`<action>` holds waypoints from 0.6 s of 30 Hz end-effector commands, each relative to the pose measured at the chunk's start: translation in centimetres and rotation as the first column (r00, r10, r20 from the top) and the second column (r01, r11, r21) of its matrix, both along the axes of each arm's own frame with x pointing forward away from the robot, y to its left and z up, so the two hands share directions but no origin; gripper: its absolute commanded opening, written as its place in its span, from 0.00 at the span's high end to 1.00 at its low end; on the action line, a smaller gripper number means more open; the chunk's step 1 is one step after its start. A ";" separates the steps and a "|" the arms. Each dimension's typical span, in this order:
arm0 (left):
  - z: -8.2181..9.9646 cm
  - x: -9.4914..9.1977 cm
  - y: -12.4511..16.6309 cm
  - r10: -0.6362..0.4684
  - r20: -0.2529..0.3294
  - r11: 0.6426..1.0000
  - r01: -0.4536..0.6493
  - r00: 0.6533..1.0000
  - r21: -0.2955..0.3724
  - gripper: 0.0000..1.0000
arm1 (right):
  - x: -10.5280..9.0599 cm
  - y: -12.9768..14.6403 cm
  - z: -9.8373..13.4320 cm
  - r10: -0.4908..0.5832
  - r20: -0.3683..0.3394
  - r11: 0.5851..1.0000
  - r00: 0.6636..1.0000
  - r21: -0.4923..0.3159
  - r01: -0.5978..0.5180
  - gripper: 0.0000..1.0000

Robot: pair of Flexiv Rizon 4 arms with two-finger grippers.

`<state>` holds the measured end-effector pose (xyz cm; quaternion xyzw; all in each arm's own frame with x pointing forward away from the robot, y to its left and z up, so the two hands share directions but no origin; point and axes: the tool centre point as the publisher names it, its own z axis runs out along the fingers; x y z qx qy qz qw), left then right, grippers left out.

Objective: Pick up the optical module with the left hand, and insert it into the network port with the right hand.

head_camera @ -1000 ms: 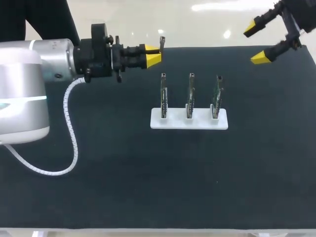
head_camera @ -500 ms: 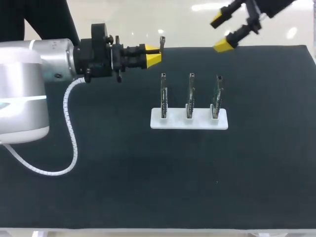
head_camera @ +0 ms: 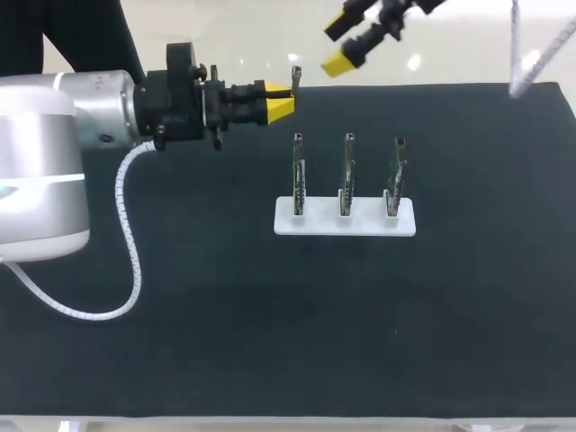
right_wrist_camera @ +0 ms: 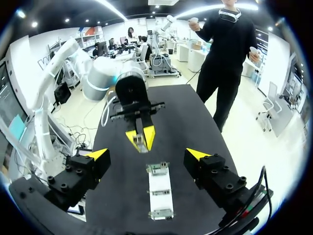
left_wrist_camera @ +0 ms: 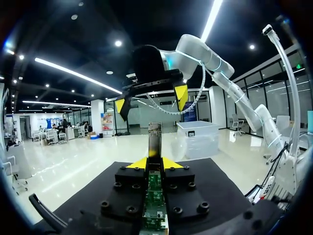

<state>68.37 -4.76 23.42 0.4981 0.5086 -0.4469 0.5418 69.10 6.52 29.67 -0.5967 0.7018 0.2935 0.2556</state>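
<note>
Your left pincer (head_camera: 279, 97) is clamped on the module (head_camera: 294, 79) (near the far edge of the table (head_camera: 504, 297)); bring the right pincer (head_camera: 340, 42), now spread apart, squarely around its free end.

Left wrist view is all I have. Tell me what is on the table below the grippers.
Observer: A white rack stands on the black table, holding three upright boards in a row.
Operator: Place my left gripper against that rack.
Observer: The left gripper, holding the optical module, hangs off the rack's left end, not touching it.
Operator: Now place the right gripper.
Observer: The right gripper is open, and its wrist view shows the rack under the gap between its fingers.
</note>
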 end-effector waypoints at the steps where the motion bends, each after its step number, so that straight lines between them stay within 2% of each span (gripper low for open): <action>1: -0.1 -0.1 0.0 0.006 0.003 1.000 -0.006 1.000 -0.003 1.00 | -0.5 1.8 -0.3 -0.025 0.017 1.000 1.000 -0.014 0.025 0.00; 10: -0.1 -0.1 0.0 0.006 0.003 1.000 -0.006 1.000 -0.003 1.00 | -1.2 3.4 -0.9 -0.044 0.039 0.999 0.998 -0.005 0.044 0.00; 18: -0.1 -0.1 0.0 0.006 0.003 1.000 -0.006 1.000 -0.003 1.00 | -2.1 3.1 -1.9 -0.025 0.117 1.000 0.993 0.001 0.025 0.01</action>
